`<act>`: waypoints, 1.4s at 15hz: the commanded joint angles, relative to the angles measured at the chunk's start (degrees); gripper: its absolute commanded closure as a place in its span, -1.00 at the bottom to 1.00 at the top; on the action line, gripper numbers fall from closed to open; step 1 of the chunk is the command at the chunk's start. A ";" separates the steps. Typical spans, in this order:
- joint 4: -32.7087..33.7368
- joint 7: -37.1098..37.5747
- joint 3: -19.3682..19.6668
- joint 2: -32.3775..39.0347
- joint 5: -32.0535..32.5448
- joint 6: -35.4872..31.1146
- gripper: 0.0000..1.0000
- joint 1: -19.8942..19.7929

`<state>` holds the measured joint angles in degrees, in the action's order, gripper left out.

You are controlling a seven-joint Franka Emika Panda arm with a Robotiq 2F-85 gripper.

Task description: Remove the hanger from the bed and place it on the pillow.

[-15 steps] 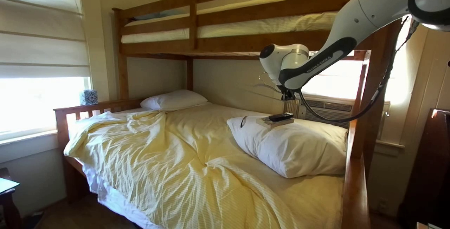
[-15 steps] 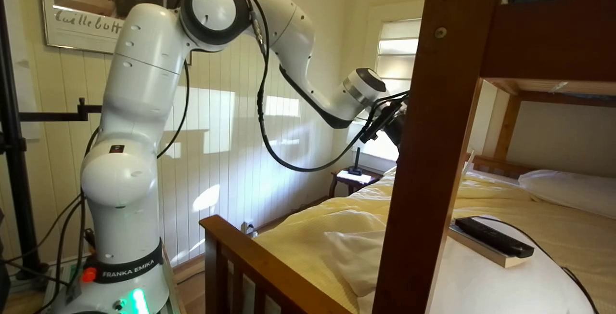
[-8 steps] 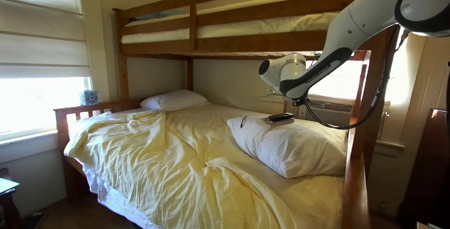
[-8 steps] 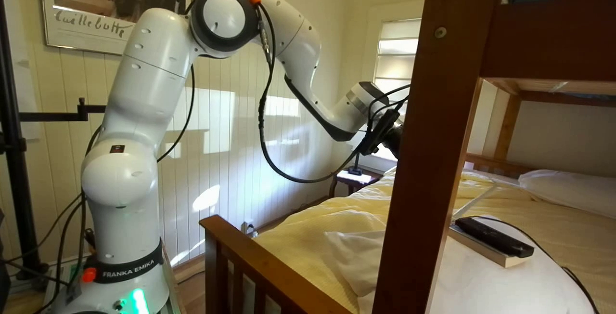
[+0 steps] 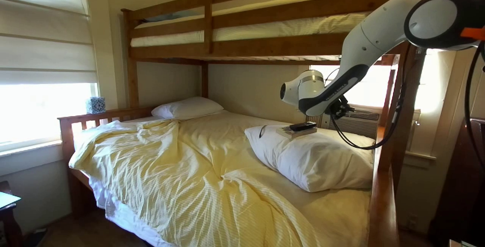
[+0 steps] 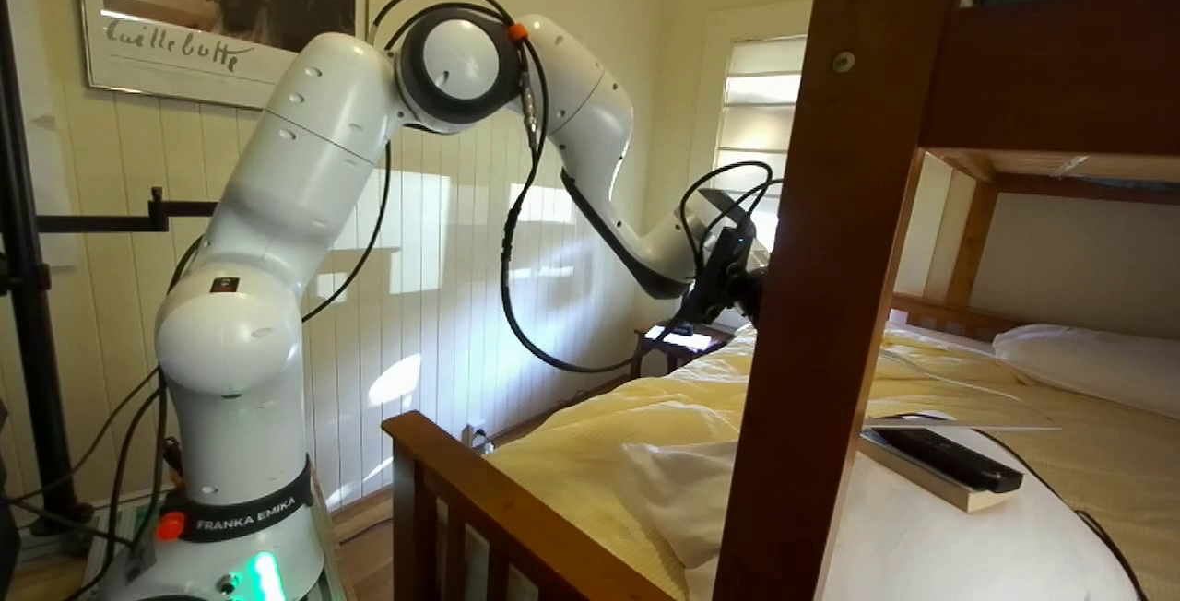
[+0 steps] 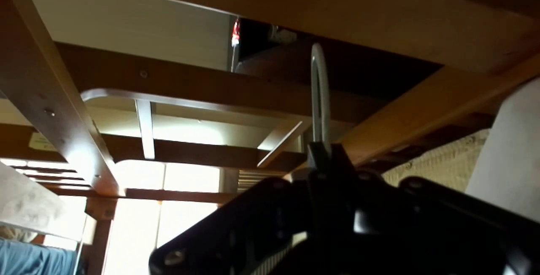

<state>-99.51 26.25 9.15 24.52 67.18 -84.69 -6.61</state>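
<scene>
Cream-coloured walls [image 5: 254, 91] stand behind a brown wooden bunk bed [image 5: 280, 44], its lower level spread with rumpled pale yellow bedding [image 5: 182, 178]. Seen from the wrist, the black two-fingered gripper [image 7: 324, 152] pinches a thin, whitish, loop-shaped hanger [image 7: 320, 85], which juts out beyond its grip. In an exterior view, narrow pale edges of that hanger emerge past an upright brown post [image 6: 834, 260], one crossing before a long black remote control [image 6: 949, 458]; contact cannot be judged. Beneath the remote control, a light-edged book [image 5: 297, 133] rests on the plump white rectangular pillow [image 5: 314, 160].
</scene>
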 commanded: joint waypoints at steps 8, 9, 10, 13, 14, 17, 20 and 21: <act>10.06 1.45 -0.44 7.11 -1.27 9.55 -0.12 0.07; 10.28 1.34 -0.51 7.02 -1.16 9.51 -0.28 0.10; 10.27 0.78 -0.77 6.67 -1.27 9.13 -0.40 0.12; 8.14 -4.22 -3.17 3.71 -2.76 4.60 -0.81 -0.04; 7.66 -5.54 -4.22 3.00 -4.19 3.07 -0.97 0.04; 7.49 -7.06 -6.55 0.97 -9.03 -0.73 -1.00 0.74; 6.93 -9.09 -7.99 -2.03 -13.01 -5.56 -1.00 1.54; 6.55 -9.69 -8.29 -3.17 -14.31 -7.35 -1.00 1.78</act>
<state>-90.99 19.57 1.76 25.69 57.12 -87.35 -5.00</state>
